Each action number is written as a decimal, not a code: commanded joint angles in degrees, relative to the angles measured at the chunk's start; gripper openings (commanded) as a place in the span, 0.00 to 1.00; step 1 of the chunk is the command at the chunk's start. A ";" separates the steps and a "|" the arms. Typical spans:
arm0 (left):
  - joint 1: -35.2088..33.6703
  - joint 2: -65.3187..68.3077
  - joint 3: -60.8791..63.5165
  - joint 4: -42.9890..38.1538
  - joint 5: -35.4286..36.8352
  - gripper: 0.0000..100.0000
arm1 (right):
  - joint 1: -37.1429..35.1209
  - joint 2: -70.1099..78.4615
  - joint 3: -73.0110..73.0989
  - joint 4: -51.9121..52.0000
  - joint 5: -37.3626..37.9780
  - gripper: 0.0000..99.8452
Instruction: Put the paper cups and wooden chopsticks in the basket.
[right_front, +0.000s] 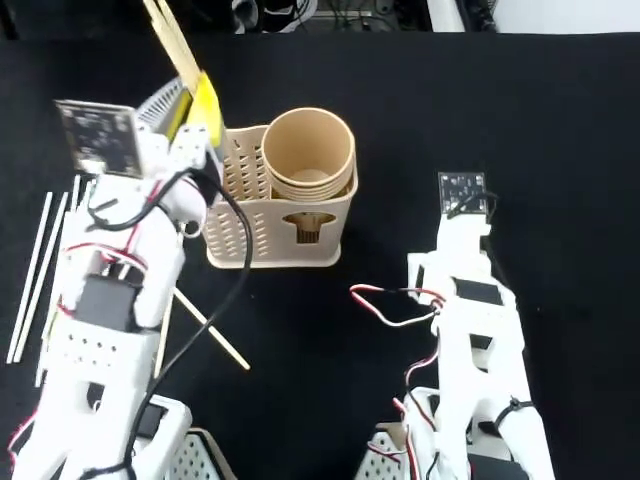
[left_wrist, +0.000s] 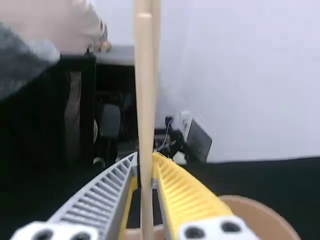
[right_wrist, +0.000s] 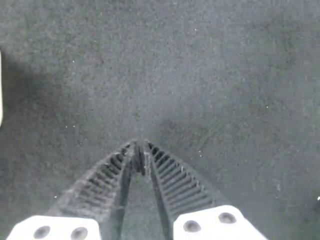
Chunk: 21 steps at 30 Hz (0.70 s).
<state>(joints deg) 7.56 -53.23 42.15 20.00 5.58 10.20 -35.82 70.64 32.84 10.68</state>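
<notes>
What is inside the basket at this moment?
Nested paper cups stand inside the basket. The end of the basket beside them is partly covered by the left gripper, which holds wooden chopsticks, so what is inside there cannot be told.

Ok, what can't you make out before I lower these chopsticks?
Held chopsticks: upper ends cut off by the high view's edge, lower tips hidden behind the left gripper.
Loose chopsticks on the table: count hidden under the left arm.
Paper cups: stack count unclear, nested.

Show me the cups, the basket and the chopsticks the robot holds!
paper cups (right_front: 308, 145), high view, top cup's inside wall.
basket (right_front: 280, 247), high view, front wall.
chopsticks (left_wrist: 144, 100), left wrist view, mid shaft.
</notes>
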 joint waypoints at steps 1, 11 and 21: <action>0.84 -0.44 5.14 -4.40 0.00 0.03 | -0.70 -0.13 0.13 -0.97 -0.35 0.01; 1.19 -1.05 12.44 -5.98 0.09 0.04 | -0.70 -0.13 0.13 -0.97 -0.35 0.01; 0.92 -1.05 8.66 5.36 0.53 0.17 | -0.70 -0.13 0.13 -0.97 -0.35 0.01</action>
<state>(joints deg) 8.00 -53.14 56.22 20.53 5.58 10.20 -35.82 70.64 32.84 10.68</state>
